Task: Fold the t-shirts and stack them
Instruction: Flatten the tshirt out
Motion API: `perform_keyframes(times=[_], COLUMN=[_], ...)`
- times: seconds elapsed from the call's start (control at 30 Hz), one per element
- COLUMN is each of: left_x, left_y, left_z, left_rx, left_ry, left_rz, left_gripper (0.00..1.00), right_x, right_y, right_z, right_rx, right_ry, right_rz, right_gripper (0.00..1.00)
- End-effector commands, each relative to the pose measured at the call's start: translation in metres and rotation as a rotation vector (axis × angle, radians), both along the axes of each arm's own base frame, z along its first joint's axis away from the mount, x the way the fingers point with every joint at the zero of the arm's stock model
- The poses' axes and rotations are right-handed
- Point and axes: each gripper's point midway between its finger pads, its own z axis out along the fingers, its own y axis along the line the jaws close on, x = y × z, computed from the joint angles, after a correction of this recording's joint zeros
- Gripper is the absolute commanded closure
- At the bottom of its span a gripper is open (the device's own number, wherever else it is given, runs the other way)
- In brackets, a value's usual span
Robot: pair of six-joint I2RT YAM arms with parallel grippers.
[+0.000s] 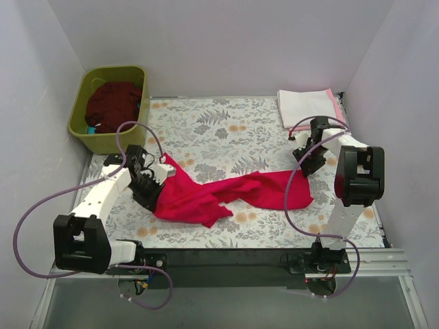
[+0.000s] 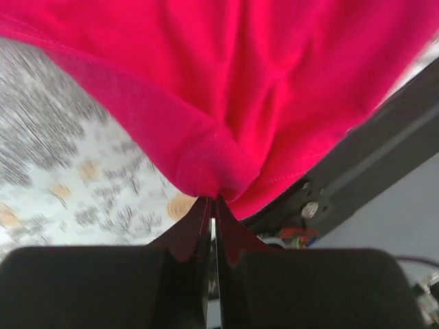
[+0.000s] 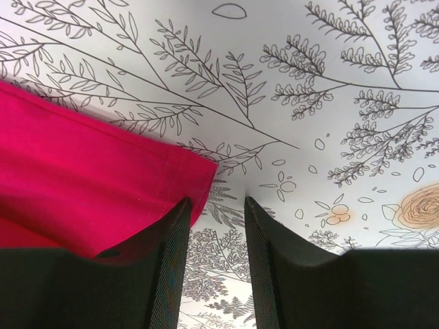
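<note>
The crimson-red t-shirt (image 1: 226,192) lies crumpled across the middle of the floral table cloth. My left gripper (image 1: 163,163) is shut on its left end and holds that end lifted; in the left wrist view the red cloth (image 2: 226,89) hangs bunched from my closed gripper (image 2: 214,200). My right gripper (image 1: 305,164) is open and empty just beyond the shirt's right end; in the right wrist view the gripper (image 3: 217,202) sits beside the shirt's hemmed corner (image 3: 103,178). A folded white t-shirt (image 1: 305,106) lies on a pale pink one (image 1: 336,103) at the back right. A dark maroon t-shirt (image 1: 113,103) lies in the tub.
The olive-green plastic tub (image 1: 79,120) stands at the back left, on the table cloth (image 1: 219,130). Purple cables loop from both arms. A black rail (image 1: 226,259) runs along the near table edge, also seen in the left wrist view (image 2: 384,151).
</note>
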Motion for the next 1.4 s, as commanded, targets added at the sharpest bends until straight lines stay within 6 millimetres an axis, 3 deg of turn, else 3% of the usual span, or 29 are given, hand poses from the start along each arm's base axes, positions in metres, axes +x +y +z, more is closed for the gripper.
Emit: perform_keyframes(times=[0.0, 0.1, 0.17, 0.27, 0.3, 0.37, 0.4, 0.63, 0.83, 1.2, 1.37], left_x=[-0.025, -0.022, -0.016, 0.009, 0.03, 0.055, 0.079, 0.158, 0.19, 0.205, 0.211], left_y=[0.041, 0.056, 0.059, 0.046, 0.042, 0.036, 0.033, 0.011, 0.011, 0.015, 0.006], left_z=[-0.014, -0.025, -0.024, -0.005, 0.011, 0.021, 0.035, 0.031, 0.005, -0.039, -0.047], left_rx=[0.155, 0.214, 0.217, 0.122, 0.105, 0.069, 0.051, -0.071, -0.063, 0.004, -0.015], left_ry=[0.027, 0.039, 0.032, -0.03, -0.097, -0.145, -0.216, -0.207, -0.16, -0.145, -0.124], left_rz=[-0.089, -0.09, -0.1, -0.064, -0.046, 0.008, 0.034, 0.257, 0.366, 0.422, 0.431], left_gripper=[1.0, 1.0, 0.75, 0.52, 0.49, 0.45, 0.42, 0.35, 0.3, 0.26, 0.26], right_x=[-0.014, -0.014, -0.015, -0.012, -0.014, -0.011, -0.011, 0.001, 0.009, -0.003, -0.007], right_y=[-0.023, -0.023, -0.017, -0.01, -0.008, -0.002, 0.0, 0.016, 0.023, 0.025, 0.024], right_z=[-0.015, -0.009, 0.0, 0.016, 0.02, 0.029, 0.03, 0.031, 0.024, -0.004, -0.013], right_rx=[-0.083, -0.071, -0.035, 0.007, 0.018, 0.05, 0.061, 0.134, 0.153, 0.128, 0.119], right_ry=[0.045, 0.033, 0.024, -0.009, -0.007, -0.026, -0.028, -0.023, -0.004, 0.056, 0.074], right_rz=[0.004, 0.01, 0.021, 0.033, 0.035, 0.039, 0.039, 0.026, 0.023, 0.026, 0.022], right_gripper=[0.57, 0.57, 0.57, 0.57, 0.57, 0.57, 0.56, 0.48, 0.4, 0.39, 0.5])
